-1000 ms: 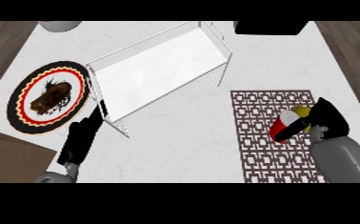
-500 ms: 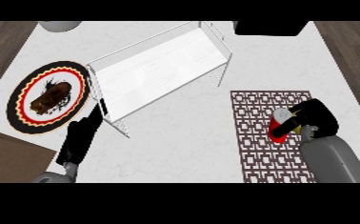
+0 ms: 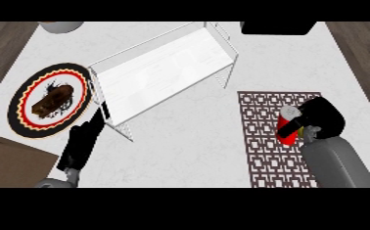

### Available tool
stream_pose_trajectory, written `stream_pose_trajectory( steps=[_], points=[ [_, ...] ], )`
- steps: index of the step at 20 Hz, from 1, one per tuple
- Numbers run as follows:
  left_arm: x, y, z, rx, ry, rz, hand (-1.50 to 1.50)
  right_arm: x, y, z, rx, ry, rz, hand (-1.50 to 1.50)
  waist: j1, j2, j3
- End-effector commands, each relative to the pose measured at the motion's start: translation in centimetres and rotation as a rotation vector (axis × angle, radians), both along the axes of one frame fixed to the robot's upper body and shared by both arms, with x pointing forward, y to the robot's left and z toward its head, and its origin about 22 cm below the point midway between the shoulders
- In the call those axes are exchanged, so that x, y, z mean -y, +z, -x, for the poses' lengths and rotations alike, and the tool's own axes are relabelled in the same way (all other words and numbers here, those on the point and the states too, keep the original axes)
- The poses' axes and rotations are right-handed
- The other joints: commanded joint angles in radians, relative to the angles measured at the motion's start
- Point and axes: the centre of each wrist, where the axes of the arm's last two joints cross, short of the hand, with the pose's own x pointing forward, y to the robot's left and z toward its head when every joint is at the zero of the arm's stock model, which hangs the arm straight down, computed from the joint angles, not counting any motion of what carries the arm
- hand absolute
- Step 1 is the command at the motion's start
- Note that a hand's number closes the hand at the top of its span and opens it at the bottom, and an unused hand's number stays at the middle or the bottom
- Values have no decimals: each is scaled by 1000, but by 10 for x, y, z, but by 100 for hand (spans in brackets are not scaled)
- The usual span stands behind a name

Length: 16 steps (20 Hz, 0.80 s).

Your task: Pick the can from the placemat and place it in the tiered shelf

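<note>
A red can [image 3: 288,125] with a pale top stands on the brown patterned placemat [image 3: 271,141] at the right. My right hand [image 3: 319,118] is curled round the can from its right side, hiding part of it. The white tiered shelf [image 3: 162,73] stands at the counter's middle, slanting from lower left to upper right. My left hand [image 3: 84,140] rests open with straight fingers beside the shelf's lower left corner, holding nothing.
A round plate [image 3: 27,96] with a dark red and black rim carries a brown piece of food at the left. A grey bowl [image 3: 60,26] sits at the top left edge. A black object [image 3: 277,27] lies at the top right.
The right hand has closed round the can, which now stands more upright and slightly further left on the placemat. The left hand has not moved.
</note>
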Motion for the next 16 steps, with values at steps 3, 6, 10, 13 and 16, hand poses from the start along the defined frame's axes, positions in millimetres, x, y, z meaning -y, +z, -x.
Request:
stream_pose_trajectory(
  steps=[3,6,10,13,16],
  points=[
    [1,4,-9,-2,-17,7,0,-63,2,18,10,599,-7,150,12,16,14],
    [5,1,-7,5,-35,-2,0,-104,15,35,79,991,-33,150,31,12,14],
    [0,-13,7,11,14,23,0,-93,49,62,225,1103,-47,150,-18,7,13],
    [-15,-6,2,19,21,8,0,-68,91,71,335,1110,43,150,-25,7,13],
    [-13,6,0,3,7,14,0,-67,128,84,461,1102,48,150,-18,7,14]
  ],
)
